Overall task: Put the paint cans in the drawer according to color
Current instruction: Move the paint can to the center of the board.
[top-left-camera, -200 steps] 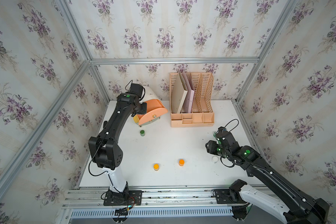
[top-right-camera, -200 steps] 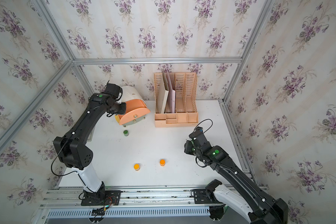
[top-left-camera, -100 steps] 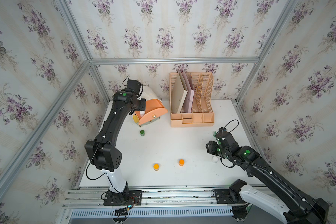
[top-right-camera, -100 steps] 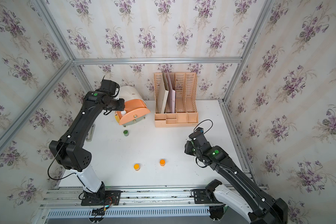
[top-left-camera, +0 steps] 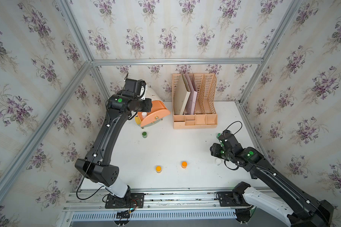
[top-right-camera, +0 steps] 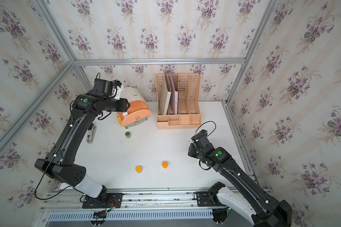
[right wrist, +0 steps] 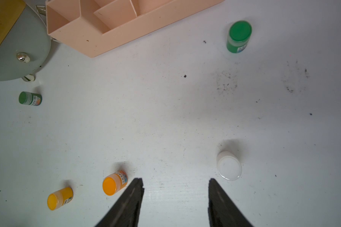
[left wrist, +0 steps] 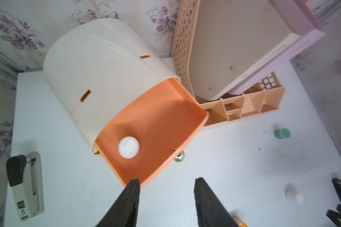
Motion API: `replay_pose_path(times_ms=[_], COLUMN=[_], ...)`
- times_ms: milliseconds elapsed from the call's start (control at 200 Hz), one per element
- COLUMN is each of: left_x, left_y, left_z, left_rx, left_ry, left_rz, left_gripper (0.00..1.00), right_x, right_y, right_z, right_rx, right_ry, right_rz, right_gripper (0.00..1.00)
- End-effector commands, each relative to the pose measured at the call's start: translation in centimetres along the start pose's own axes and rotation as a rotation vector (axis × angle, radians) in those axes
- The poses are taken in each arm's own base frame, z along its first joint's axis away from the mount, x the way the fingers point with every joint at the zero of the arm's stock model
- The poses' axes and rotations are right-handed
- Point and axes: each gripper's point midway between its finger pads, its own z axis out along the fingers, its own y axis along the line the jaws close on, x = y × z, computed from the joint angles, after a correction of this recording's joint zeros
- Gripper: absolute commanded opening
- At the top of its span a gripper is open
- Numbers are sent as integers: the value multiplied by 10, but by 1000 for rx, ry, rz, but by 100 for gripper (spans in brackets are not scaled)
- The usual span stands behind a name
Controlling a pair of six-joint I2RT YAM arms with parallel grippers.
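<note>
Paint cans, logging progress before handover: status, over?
Left gripper and right gripper open, empty. White can in open peach drawer. Orange cans, green cans, second white can on table. Nothing in the way.

A paint can (left wrist: 128,147) sits in the open drawer (left wrist: 165,118), file rack (top-left-camera: 195,119) just right of it

Smooth white plastic on the drawer (left wrist: 98,64), its peach tray (left wrist: 161,118) faintly glossy; shiny metal knob (left wrist: 179,157); matt, speckled white table (right wrist: 165,108); plastic lattice file rack (left wrist: 182,39).
</note>
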Motion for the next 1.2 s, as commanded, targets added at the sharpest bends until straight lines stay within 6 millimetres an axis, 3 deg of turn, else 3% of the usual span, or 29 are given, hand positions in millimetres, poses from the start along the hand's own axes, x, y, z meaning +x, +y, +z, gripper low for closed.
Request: replay_pose_path(times_ms=[0,130,240,320,415,564,584,734,779,844,1109,1194], left_x=[4,30,52,63,76,93,92,103,105,105,104,104], left_y=[-41,-89,-106,-107,-104,-98,-98,-93,-92,-90,-87,-86], left_z=[-8,-3,4,9,13,20,11,11,10,7,3,1], left_rx=[75,156,178,181,175,165,175,165,161,160,147,142], left_ry=[-36,-16,17,35,52,80,57,68,70,59,47,45], left_rz=[68,158,184,175,162,140,137,134,133,130,129,129], left_gripper=[50,50,50,51,51,51,51,52,53,53,54,54], right_x=[8,27,46,58,61,50,48,35,36,41,59,62], right_y=[-12,-24,-46,-65,-71,-72,-68,-66,-67,-65,-61,-60], right_z=[1,7,19,29,40,48,50,65,69,74,89,93], right_rx=[51,87,183,266,275,279,262,237,235,222,185,179], right_ry=[26,85,123,121,102,64,63,61,76,112,185,199], right_rz=[22,75,167,232,256,272,266,279,273,271,284,284], right_gripper=[57,57,58,60,60,61,61,62,64,58,55,48])
